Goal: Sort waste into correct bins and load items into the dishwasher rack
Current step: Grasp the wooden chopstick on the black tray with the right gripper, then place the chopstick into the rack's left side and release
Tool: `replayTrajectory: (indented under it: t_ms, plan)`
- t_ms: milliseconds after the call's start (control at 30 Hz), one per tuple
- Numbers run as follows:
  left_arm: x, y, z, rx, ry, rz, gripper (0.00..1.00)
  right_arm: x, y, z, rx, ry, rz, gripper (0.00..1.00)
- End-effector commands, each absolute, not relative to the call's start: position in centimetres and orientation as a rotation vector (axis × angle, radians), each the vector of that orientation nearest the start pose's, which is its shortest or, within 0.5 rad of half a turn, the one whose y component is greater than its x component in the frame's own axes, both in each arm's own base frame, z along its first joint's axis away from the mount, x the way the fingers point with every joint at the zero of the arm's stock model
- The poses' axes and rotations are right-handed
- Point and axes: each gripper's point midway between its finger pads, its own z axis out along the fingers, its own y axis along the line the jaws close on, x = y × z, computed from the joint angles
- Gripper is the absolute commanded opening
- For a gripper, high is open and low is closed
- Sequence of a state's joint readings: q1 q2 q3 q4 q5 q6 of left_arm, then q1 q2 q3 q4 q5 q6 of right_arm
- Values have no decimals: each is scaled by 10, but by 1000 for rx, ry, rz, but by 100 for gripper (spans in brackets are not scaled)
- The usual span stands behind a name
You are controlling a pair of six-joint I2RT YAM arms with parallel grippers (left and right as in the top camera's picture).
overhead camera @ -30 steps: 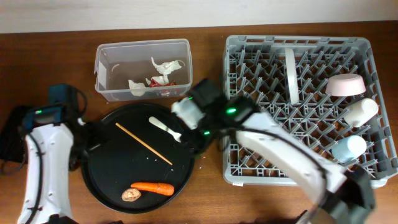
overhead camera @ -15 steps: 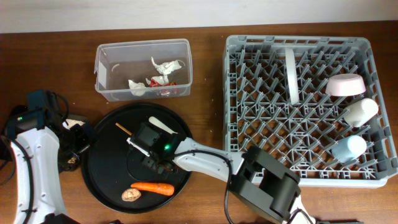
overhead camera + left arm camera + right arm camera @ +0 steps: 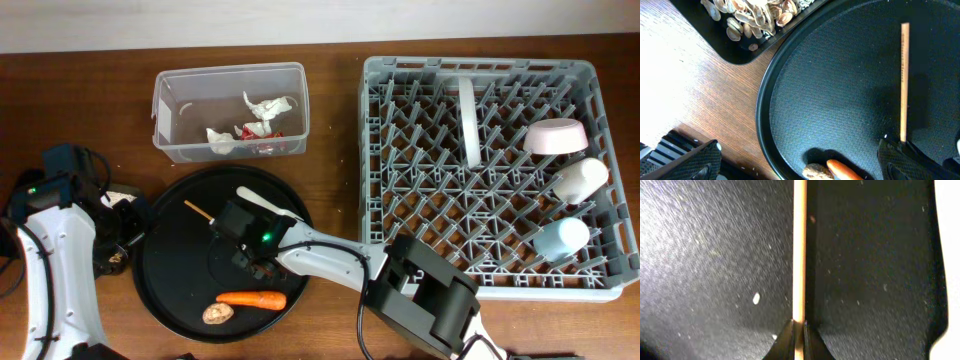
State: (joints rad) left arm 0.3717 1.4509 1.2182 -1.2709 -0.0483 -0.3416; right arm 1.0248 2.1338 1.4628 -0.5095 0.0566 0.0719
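The right claw (image 3: 799, 332) is pinched shut on a thin, pale wooden chopstick (image 3: 799, 250). The chopstick runs straight across the middle of the round black tray (image 3: 165, 275) and is perhaps just lifted. Bare tray lies on either side of it. The white fork (image 3: 262, 203) is near, and the carrot (image 3: 250, 298) lies by the front rim. The left claw (image 3: 797, 152) gapes wide and empty above the tray's left edge.

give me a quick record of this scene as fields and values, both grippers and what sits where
right gripper: shut on chopstick, down at the round tray
left gripper: open, holding nothing, at the tray's left edge
on round tray: chopstick, fork, carrot, brown lump
clear tub: white paper scraps
rack: plate, bowl, white cup, blue cup
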Motion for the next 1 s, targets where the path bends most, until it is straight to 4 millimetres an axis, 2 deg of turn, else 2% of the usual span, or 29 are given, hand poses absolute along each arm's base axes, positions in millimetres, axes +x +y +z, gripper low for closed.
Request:
replayTrajectory:
  t_ms: [0, 100, 133, 200, 233, 300, 333, 400, 467, 500, 667, 733, 833, 900, 933, 967]
  plan:
    - [236, 100, 131, -1102, 2873, 57, 99, 287, 391, 61, -1081, 2420, 131, 4]
    - [236, 100, 131, -1102, 2872, 57, 99, 310, 364, 132, -916, 2340, 80, 4]
    - [236, 100, 131, -1102, 2873, 57, 99, 319, 338, 166, -784, 2341, 78, 4]
    - [236, 100, 131, -1102, 2873, 57, 99, 325, 302, 193, -622, 2377, 81, 4]
    - [236, 100, 131, -1102, 2873, 57, 99, 329, 272, 206, -497, 2417, 67, 4]
    - [236, 100, 131, -1102, 2873, 57, 99, 333, 212, 211, -256, 2518, 9, 4]
    - [236, 100, 131, -1102, 2873, 57, 99, 333, 171, 202, -73, 2603, -59, 4]
    - [236, 100, 131, -1102, 2873, 57, 99, 327, 125, 181, 113, 2715, -133, 4]
    - [236, 100, 131, -1102, 2873, 57, 99, 320, 109, 159, 161, 2779, -155, 4]
    - [236, 100, 131, -1102, 2873, 57, 99, 316, 107, 149, 160, 2798, -166, 4]
    - [236, 100, 131, -1102, 2873, 57, 99, 290, 113, 88, 142, 2908, -94, 4]
    - [236, 100, 131, -1102, 2873, 57, 99, 282, 109, 77, 157, 2931, -114, 4]
    - [236, 100, 131, -1102, 2873, 57, 99, 280, 108, 75, 157, 2936, -119, 5]
    - [236, 100, 131, -1102, 2873, 57, 99, 280, 108, 75, 156, 2936, -119, 34]
    - [236, 100, 131, -1102, 2873, 57, 99, 281, 108, 75, 156, 2934, -118, 41]
    - [236, 100, 131, -1102, 2873, 57, 99, 282, 109, 77, 156, 2929, -113, 42]
